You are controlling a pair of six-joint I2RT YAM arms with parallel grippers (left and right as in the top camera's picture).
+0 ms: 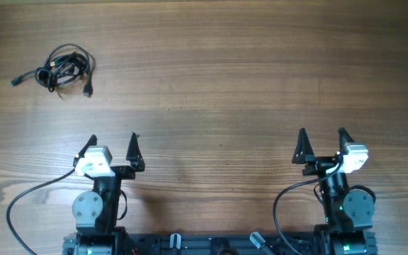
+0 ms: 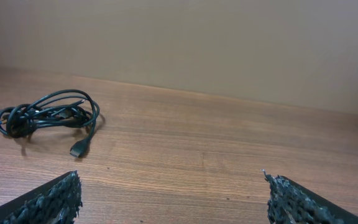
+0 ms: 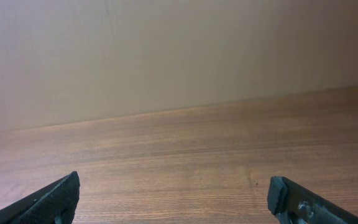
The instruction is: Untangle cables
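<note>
Left pincer (image 1: 113, 137) and right pincer (image 1: 322, 132) gape released, holding nothing. Knotted cables (image 1: 66, 67) lie at ten o'clock on the counter (image 1: 225, 85), well apart from both; grabbing the whole bundle could tighten its knot.

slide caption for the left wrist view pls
Open left gripper facing a knotted cable bundle on a wooden table.

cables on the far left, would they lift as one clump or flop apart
Probably floppy: the cables are thin cords in loose loops. Likely to lift as one clump, since they look knotted together, with the plug end dangling.
</note>
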